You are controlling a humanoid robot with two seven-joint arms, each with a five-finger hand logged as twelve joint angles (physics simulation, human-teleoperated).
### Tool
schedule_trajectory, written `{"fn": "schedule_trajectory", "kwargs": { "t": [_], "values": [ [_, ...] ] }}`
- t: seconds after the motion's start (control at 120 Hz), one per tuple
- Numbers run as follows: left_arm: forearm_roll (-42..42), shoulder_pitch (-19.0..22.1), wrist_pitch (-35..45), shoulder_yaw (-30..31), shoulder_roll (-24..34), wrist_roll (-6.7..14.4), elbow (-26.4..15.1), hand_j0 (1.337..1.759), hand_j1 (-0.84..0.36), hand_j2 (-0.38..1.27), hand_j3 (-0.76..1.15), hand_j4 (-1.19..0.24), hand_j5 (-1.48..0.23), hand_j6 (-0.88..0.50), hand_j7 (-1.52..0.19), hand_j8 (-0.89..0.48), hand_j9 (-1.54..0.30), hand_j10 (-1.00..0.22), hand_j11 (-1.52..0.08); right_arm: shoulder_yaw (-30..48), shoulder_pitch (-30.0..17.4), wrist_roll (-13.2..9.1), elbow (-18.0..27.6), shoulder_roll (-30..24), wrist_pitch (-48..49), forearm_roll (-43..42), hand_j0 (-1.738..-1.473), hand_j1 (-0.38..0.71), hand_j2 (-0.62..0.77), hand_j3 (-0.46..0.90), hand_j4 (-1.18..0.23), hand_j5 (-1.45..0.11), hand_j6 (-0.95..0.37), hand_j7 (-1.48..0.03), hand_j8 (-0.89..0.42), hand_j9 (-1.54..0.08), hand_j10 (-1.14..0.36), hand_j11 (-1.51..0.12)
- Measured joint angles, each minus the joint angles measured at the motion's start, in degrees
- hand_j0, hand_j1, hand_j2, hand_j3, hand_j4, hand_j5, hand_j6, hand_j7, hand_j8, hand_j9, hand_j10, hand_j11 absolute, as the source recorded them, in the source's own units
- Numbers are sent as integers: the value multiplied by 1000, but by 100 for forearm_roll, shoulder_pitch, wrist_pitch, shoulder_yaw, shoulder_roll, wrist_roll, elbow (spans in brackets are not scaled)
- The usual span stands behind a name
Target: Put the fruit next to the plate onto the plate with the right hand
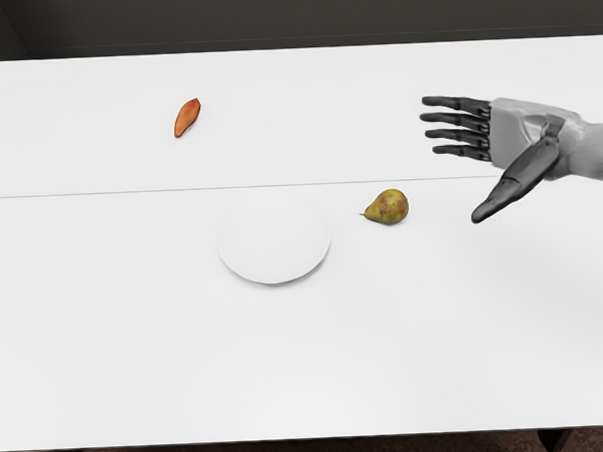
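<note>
A round white plate lies at the centre of the frame on a white surface. Near its right rim but not touching, a yellow-green pear lies on its side, long axis almost left to right, stem end pointing left at the plate. Farther back at the right edge, the grey-and-black right robot hand is wide open and empty, thumb splayed toward the pear, probably readying a grasp. A slim orange-red tapered piece lies far off, upper left.
</note>
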Motion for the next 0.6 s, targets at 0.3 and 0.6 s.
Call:
{"fn": "schedule_trajectory", "kwargs": {
  "t": [0.3, 0.6],
  "values": [
    [-1, 0, 2, 1, 0, 0, 0, 1658, 349, 0, 0, 0, 0, 0, 0, 0, 0, 0, 0, -2805, 1647, 0, 943, 67, -2508, -2205, -1658, -308, -6, 0, -35, -46, -36, -45, -35, -46, -35, -45],
    [-1, 0, 2, 0, 0, 0, 0, 1658, 349, 0, 0, 0, 0, 0, 0, 0, 0, 0, 0, -5455, 3234, 0, 45, 334, -3668, -2651, -1658, -306, -6, 0, -38, -48, -39, -47, -38, -48, -38, -47]
  ]
}}
